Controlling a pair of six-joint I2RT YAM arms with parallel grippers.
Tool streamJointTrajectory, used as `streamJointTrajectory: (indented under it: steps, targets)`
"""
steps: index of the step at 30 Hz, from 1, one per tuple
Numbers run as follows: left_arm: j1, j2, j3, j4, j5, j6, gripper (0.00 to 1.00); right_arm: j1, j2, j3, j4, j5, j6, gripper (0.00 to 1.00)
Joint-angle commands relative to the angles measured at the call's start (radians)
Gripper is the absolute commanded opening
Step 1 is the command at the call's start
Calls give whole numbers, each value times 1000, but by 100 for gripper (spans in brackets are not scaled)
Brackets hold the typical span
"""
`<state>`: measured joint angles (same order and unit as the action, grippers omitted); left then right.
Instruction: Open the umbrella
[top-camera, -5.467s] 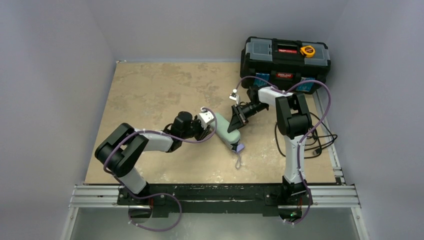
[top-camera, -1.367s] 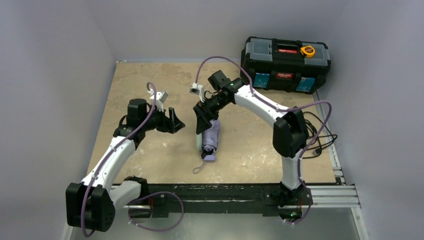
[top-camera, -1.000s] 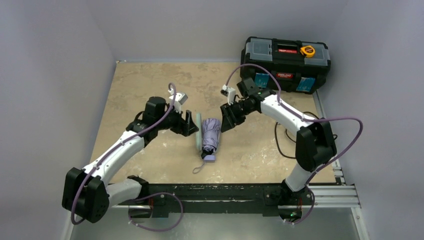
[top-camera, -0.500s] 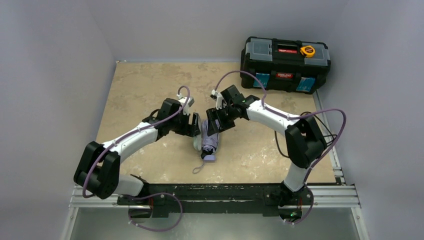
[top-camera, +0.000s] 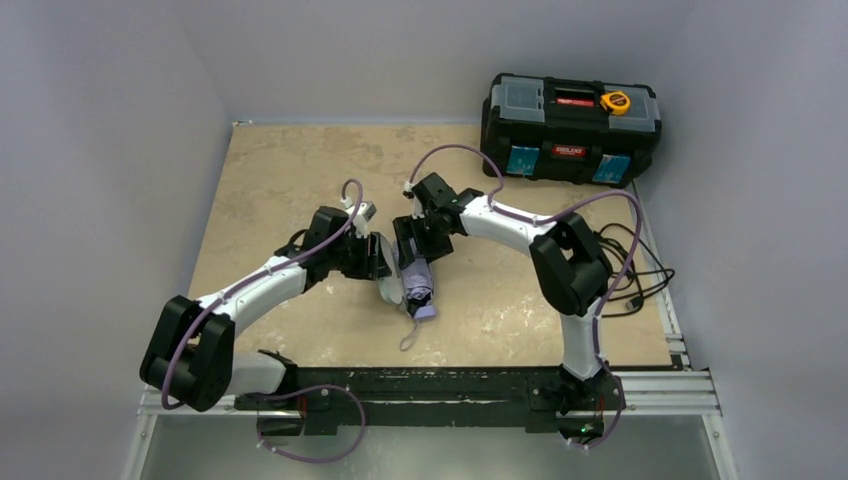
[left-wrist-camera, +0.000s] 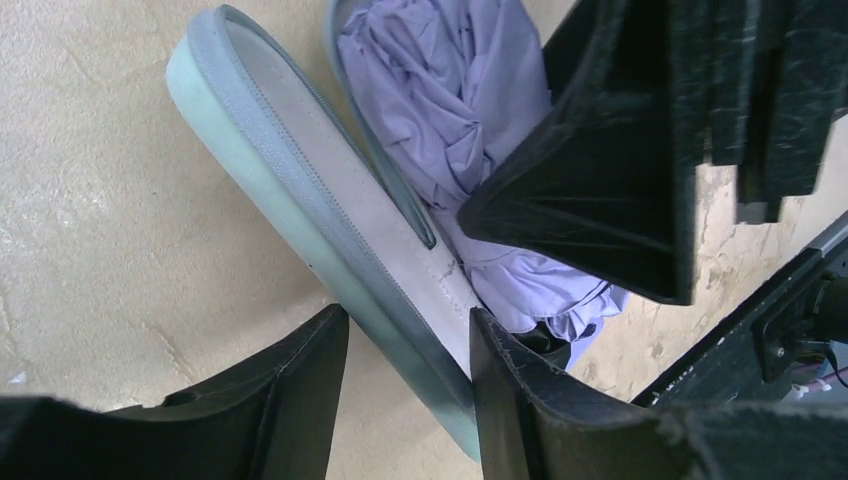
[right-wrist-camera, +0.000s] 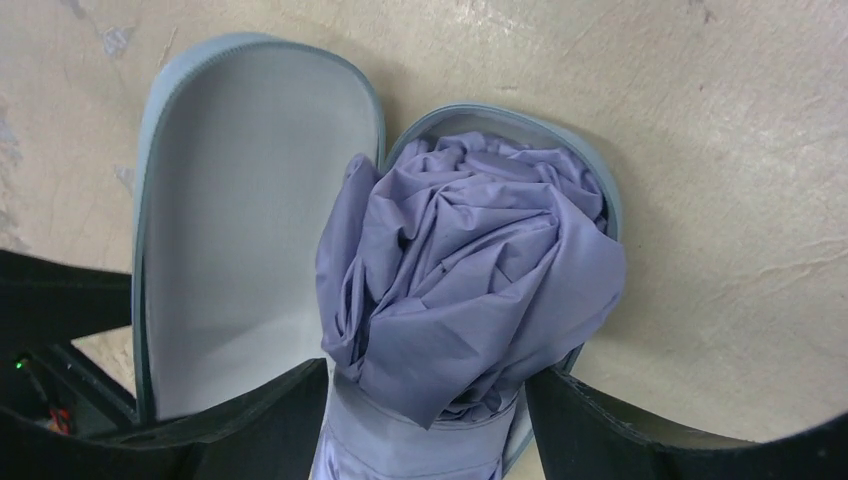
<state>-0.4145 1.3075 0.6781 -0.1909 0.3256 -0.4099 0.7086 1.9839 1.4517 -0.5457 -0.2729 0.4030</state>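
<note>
The umbrella (top-camera: 420, 287) lies folded on the table, its lavender canopy (right-wrist-camera: 470, 260) crumpled inside an opened mint-green sleeve. The sleeve's loose flap (left-wrist-camera: 300, 200) stands up to the left of the canopy (left-wrist-camera: 450, 110). My left gripper (left-wrist-camera: 408, 315) straddles the flap's near end: the right finger touches it, and a gap shows at the left finger. My right gripper (right-wrist-camera: 428, 372) is open astride the umbrella's banded part, fingers close on both sides. In the top view both grippers meet at the umbrella's far end, left (top-camera: 378, 262) and right (top-camera: 412, 246). Handle (top-camera: 425, 311) and strap (top-camera: 408, 338) point toward the arm bases.
A black toolbox (top-camera: 570, 115) with a yellow tape measure on its lid sits at the table's back right corner. Black cables (top-camera: 630, 275) trail off the right edge. The metal base rail (top-camera: 440, 385) runs along the near edge.
Both grippers moved left, staying at the umbrella. The left jaws widened around the sleeve flap; the right jaws widened over the canopy. The umbrella turned slightly.
</note>
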Motion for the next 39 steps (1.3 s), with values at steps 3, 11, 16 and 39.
streamJointTrajectory:
  steps: [3, 11, 16, 39]
  targets:
    - [1, -4, -1, 51, 24, -35, 44, 15, 58, 51, -14, 69, 12, 67]
    - [60, 11, -5, 46, 19, -54, 32, 8, 94, 149, -87, -128, -144, 10]
    - [74, 15, 6, 49, 18, -80, 27, 1, 50, 166, -78, -218, -187, 0]
    - [283, 144, 156, 148, 121, -220, 59, -170, -189, 216, -48, -556, -337, 0]
